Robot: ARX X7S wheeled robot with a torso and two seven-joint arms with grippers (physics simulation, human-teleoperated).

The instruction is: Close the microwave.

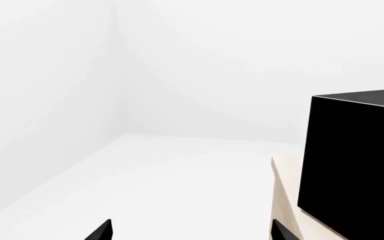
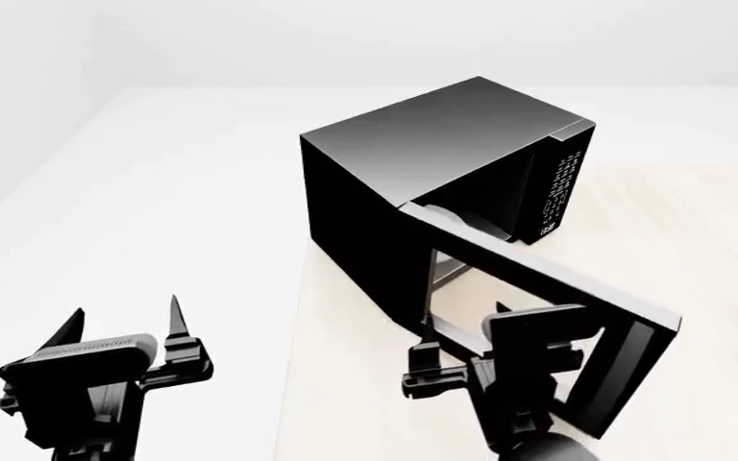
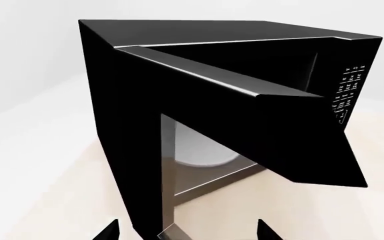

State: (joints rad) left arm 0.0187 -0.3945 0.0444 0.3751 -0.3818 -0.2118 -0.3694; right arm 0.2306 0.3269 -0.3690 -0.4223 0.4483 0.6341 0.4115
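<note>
Black and boxy, the microwave point(image 2: 433, 163) sits on the pale wood table point(image 2: 676, 240) ahead of me, near the table's left edge, its keypad panel point(image 2: 557, 192) facing right. Its door point(image 2: 561, 307) stands swung out toward me, hinged at the near-left corner of the box, the window showing through to the table beneath. My right gripper point(image 2: 472, 360) hovers just at the outer face of that door, near its hinge side, fingers spread wide; whether a finger touches the door I cannot tell. From my right wrist the door's top edge runs out diagonally, and the white plate point(image 3: 202, 150) shows through the window.

My left gripper point(image 2: 126, 327) hangs well off the table's left edge, over white floor, fingers also spread wide and holding nothing. From my left wrist I see only the microwave's black rear corner point(image 1: 352, 160) on the table's corner, with white wall and floor beyond.

Open tabletop lies to the right of the door's free end.
</note>
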